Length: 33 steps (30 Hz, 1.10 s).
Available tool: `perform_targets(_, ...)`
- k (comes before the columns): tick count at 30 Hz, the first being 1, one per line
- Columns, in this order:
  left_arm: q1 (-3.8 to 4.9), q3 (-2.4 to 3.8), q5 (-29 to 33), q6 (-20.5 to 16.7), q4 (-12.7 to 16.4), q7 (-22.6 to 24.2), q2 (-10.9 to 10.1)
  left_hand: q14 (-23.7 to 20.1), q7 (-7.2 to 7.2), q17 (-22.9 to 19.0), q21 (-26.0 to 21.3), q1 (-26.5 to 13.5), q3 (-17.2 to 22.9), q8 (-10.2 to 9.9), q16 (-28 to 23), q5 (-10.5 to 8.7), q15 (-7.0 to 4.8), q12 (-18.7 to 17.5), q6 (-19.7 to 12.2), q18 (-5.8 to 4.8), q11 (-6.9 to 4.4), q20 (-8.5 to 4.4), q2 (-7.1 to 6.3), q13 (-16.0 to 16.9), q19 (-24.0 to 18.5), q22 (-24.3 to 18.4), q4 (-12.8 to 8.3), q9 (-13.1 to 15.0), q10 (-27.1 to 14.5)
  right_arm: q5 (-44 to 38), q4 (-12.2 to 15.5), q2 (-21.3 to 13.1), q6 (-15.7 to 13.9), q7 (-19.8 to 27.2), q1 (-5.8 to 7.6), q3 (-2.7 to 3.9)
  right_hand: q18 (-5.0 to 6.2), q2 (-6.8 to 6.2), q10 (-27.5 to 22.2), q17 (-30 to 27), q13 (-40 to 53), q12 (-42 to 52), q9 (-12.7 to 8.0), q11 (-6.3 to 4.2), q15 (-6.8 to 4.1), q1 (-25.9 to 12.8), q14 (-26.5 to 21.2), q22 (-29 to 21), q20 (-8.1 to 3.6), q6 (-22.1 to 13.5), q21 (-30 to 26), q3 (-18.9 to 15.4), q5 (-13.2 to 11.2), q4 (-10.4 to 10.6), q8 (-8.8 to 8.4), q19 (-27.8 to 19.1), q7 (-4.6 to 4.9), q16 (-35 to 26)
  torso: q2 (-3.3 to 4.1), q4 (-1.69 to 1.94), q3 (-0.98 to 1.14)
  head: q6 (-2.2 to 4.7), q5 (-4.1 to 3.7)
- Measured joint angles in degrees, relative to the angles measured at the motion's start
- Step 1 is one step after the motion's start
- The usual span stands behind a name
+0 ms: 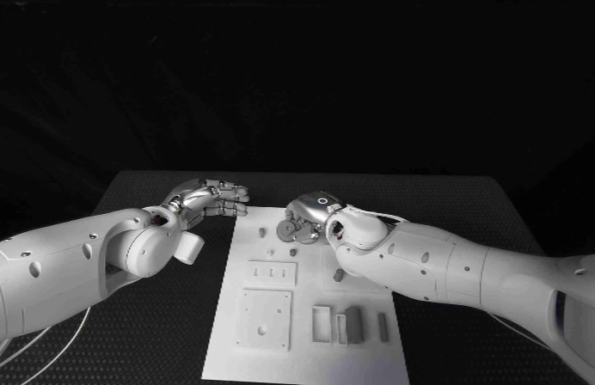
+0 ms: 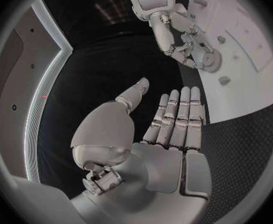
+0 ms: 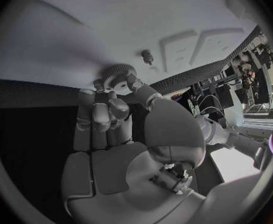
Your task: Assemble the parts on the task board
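We see a small gear [image 3: 118, 73] at the tips of our right hand [image 3: 108, 112], resting on the far end of the task board [image 1: 310, 333] as the hand opens — not yet seated, we judge. Other parts [image 1: 352, 323] lie loose nearer us. Our left hand [image 2: 173, 119] holds nothing, fingers straight, off the board's edge.
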Motion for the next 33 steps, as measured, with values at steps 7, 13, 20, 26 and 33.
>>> perform_targets(7,0.0,0.0,0.0,0.04,-0.07,-0.07,0.02,0.0,0.0,0.05,0.0,0.0,0.0,-0.11,0.0,0.0,0.0,-0.22,0.0,0.01,0.0,0.0,0.0,0.0,0.0,0.05,0.0,-0.07,0.0,0.29,0.13,-0.16,-0.25,0.0,0.0,0.0,0.0,-0.23,0.07,-0.09,0.0,0.0,-0.25,0.34,0.22,-0.23,-0.22,0.0,0.0,-0.78,0.0,0.0,0.0,0.0,-0.35,-0.01,0.34,0.0,0.0,-0.02,0.04,-0.1,0.05)
perform_targets(13,0.0,-0.02,0.0,0.15,-0.1,-0.12,0.06,-0.21,0.0,0.04,0.0,0.0,0.0,-0.11,0.0,0.0,0.21,-0.22,0.0,0.0,0.0,0.0,0.0,-0.06,0.0,0.05,0.0,-0.08,0.0,0.89,0.76,-0.76,-0.83,-0.01,0.0,0.0,-0.01,-0.76,0.0,-0.11,0.0,0.0,-0.6,0.83,0.46,-0.3,-0.04,0.04,0.07,-2.33,-0.27,0.16,0.0,0.16,-1.15,-0.08,0.71,0.0,-0.01,-0.02,0.04,-0.15,0.09)
perform_targets(20,-0.01,-0.02,0.0,0.19,-0.16,-0.14,-0.12,-0.21,0.0,0.04,-0.23,0.0,0.0,-0.11,-0.22,0.0,0.21,-0.22,0.0,0.0,0.0,0.0,0.0,-0.06,0.0,0.04,0.0,-0.08,0.0,1.72,3.9,-3.45,-1.63,-0.02,0.0,0.01,-0.01,-0.99,0.0,0.1,0.0,0.0,-0.6,0.82,0.65,-0.53,0.16,0.04,0.07,-2.35,-0.27,0.39,0.0,0.39,-1.15,0.33,0.71,0.0,-0.01,-0.05,0.07,-0.13,0.27)
perform_targets(26,-0.01,-0.02,0.0,0.18,-0.03,-0.14,-0.45,-0.21,0.0,0.03,-0.23,0.0,0.0,-0.11,-0.22,0.0,0.21,-0.22,0.0,0.0,0.0,0.0,0.0,-0.05,0.0,0.04,0.0,-0.08,0.0,2.83,7.53,-6.79,-1.87,-0.03,0.63,0.55,0.0,-0.98,0.0,0.16,0.0,0.0,-0.6,0.82,0.65,-0.53,0.16,0.04,0.06,-2.35,-0.27,0.47,0.0,0.47,-1.14,0.33,0.71,0.0,-0.01,-0.27,0.14,0.16,0.36)
perform_targets(33,0.0,-0.02,0.0,0.17,-0.07,-0.15,-0.46,-0.21,0.0,0.07,-0.23,0.0,0.0,-0.11,-0.22,0.0,0.21,-0.22,0.0,0.0,0.0,0.21,0.0,-0.05,-0.21,0.03,0.0,-0.07,0.0,4.47,6.75,-6.09,-1.13,0.19,0.89,0.59,0.0,-0.98,0.01,-0.17,-0.07,0.0,-0.6,0.82,0.65,-0.53,0.16,0.03,0.07,-2.36,-0.27,0.63,0.0,0.31,-1.14,0.32,0.7,0.0,0.12,-0.48,0.26,0.6,0.15)
